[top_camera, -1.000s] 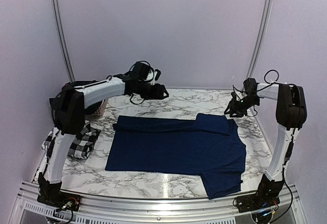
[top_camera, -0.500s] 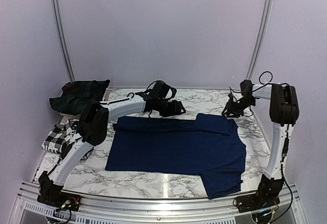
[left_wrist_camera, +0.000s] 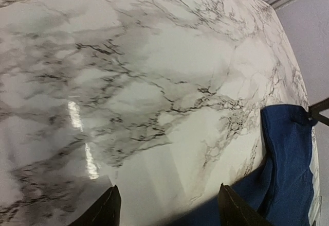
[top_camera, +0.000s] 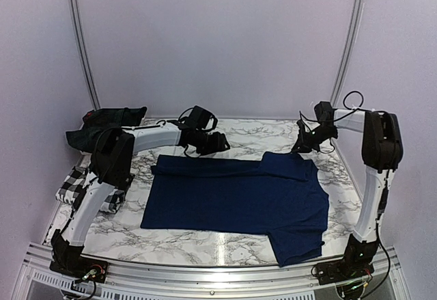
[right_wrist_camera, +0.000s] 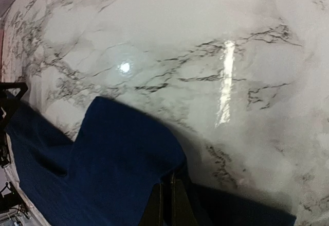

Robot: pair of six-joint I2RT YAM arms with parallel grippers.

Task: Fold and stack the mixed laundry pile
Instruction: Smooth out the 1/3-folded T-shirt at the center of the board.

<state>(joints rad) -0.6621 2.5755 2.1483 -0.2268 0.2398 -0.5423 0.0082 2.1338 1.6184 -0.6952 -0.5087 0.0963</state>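
While the left end effector point(left_wrist_camera: 167, 211) hangs released over bare marble, its two fingers stand well apart with nothing between them. It is just beyond the far edge of the navy blue T-shirt point(top_camera: 235, 194) and touches neither cloth nor tabletop point(top_camera: 205, 245).

The right end effector point(right_wrist_camera: 165, 200) is clenched, with both fingers pressed together. Their tips meet at the far right corner of the T-shirt, at the edge of the sleeve. I cannot tell whether a thin fold of the cloth is pinched between them.

There are three garments. One is the navy T-shirt, spread flat in the middle of the tabletop. One is the black-and-white check shirt point(top_camera: 72, 185), which lies at the left edge, partly hidden behind the left arm. One is the dark green-and-navy plaid garment point(top_camera: 95, 126), bunched at the far left corner. The three garments lie apart from each other.
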